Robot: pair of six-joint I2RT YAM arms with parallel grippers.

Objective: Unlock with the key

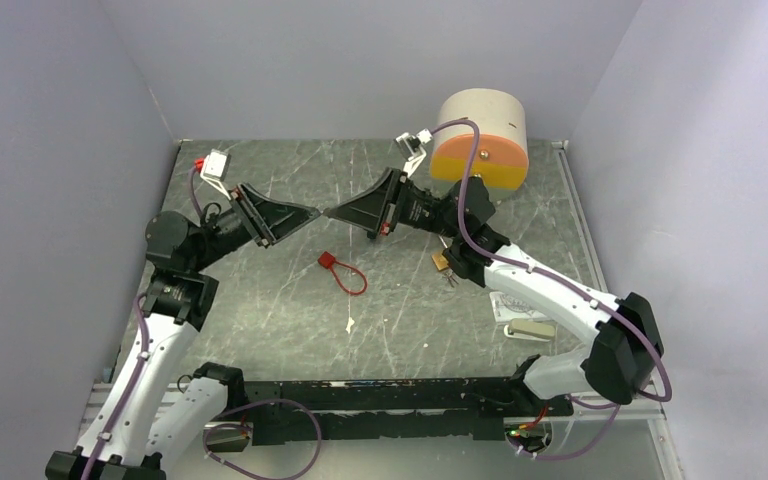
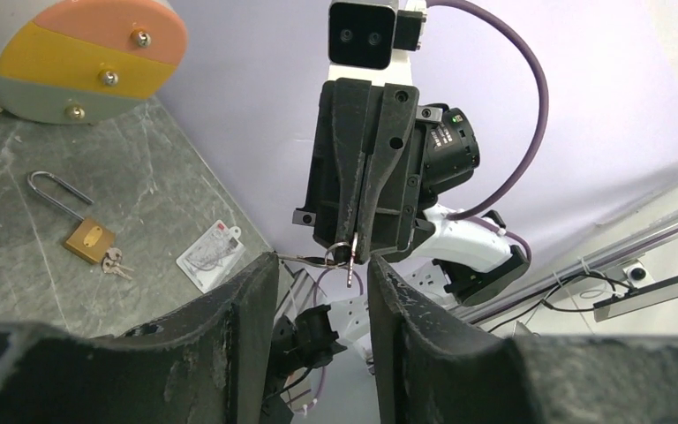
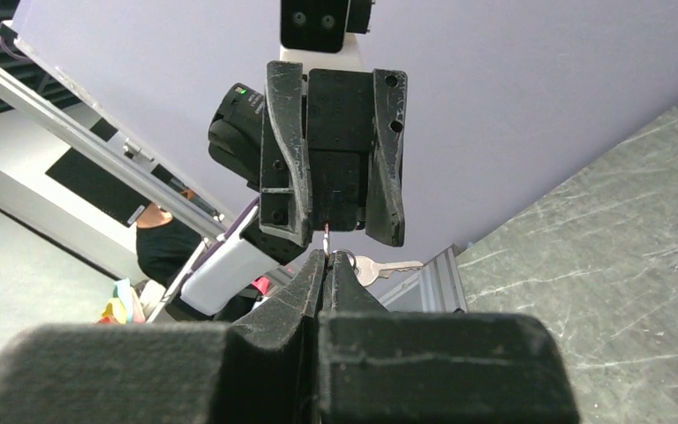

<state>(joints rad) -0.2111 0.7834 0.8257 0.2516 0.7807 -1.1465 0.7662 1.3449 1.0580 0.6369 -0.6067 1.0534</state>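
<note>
No legible text, card (image 2: 210,256) print unreadable

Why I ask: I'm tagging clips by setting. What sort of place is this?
Probably a robotics lab test cell: plain lavender walls box in a marble-patterned tabletop, two robot arms are mounted at its near edge, and a brass padlock lies on it.

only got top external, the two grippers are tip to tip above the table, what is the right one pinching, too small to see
observer: Right wrist view: the right gripper is shut on a thin silver key, with a ring and another small silver key sticking out sideways.
operator: is the left one gripping it too
observer: No, left wrist view shows the left gripper with jaws apart, a finger either side of the ring.
operator: arm half hides the lock for me
observer: The brass padlock lies flat on the grey marble table, more small keys at its corner.
</note>
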